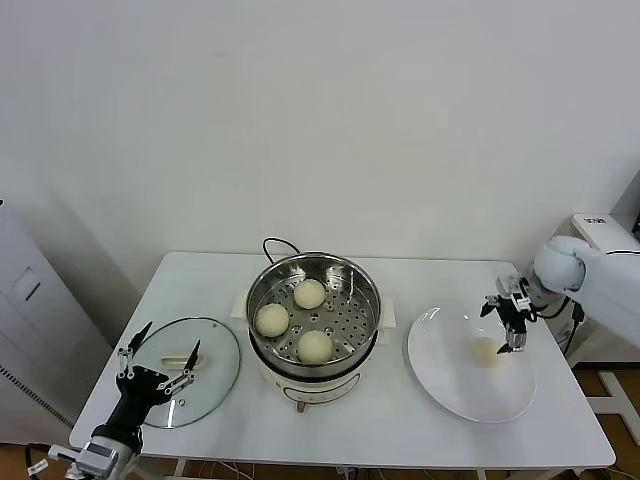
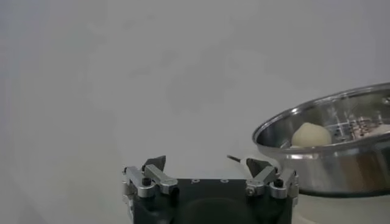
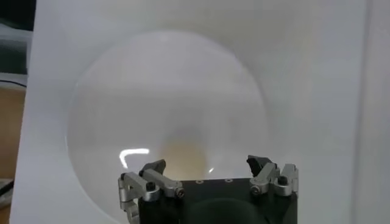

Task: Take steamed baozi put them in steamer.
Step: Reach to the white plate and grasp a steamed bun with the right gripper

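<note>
Steamer [image 1: 316, 300]: shiny steel, tray perforated with small holes, on a white base with black cord [image 1: 275, 244]. Baozi [image 1: 309, 293] pale cream-yellow. Plate [image 1: 450, 385] and surface [image 1: 200, 275] white.

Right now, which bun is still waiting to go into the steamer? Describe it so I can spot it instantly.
Start at the steel steamer mid-table, then move to the white plate on its right. The last bun sits there, just below the open right gripper. Unlike the three buns on the steamer's tray, it lies alone on the plate.
</note>
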You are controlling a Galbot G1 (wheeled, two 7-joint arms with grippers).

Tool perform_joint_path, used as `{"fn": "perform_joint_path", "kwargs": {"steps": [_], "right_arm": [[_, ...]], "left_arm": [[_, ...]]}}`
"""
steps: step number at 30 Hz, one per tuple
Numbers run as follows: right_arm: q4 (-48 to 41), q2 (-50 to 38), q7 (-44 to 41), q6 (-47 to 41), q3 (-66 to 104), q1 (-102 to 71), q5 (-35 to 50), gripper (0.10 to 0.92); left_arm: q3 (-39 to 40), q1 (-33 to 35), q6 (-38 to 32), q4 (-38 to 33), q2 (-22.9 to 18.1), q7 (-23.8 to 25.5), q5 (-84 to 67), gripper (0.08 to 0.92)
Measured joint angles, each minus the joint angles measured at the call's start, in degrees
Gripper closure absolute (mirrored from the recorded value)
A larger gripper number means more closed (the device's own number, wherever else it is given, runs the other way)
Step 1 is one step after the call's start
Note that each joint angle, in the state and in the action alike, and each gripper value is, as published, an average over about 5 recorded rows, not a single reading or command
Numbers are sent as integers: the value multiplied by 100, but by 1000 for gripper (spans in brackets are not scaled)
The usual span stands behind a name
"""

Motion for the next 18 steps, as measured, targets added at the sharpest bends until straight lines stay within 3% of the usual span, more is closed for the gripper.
{"fn": "perform_joint_path", "kwargs": {"steps": [12,18], "right_arm": [[-459,263,164,-41,549,-762,-309,210],[-571,331,220,-77,650,-912,-350,344]], "left_arm": [[-20,44,-23,8,-32,4,18,177],[-45,41,-33,36,-29,5,16,177]]}}
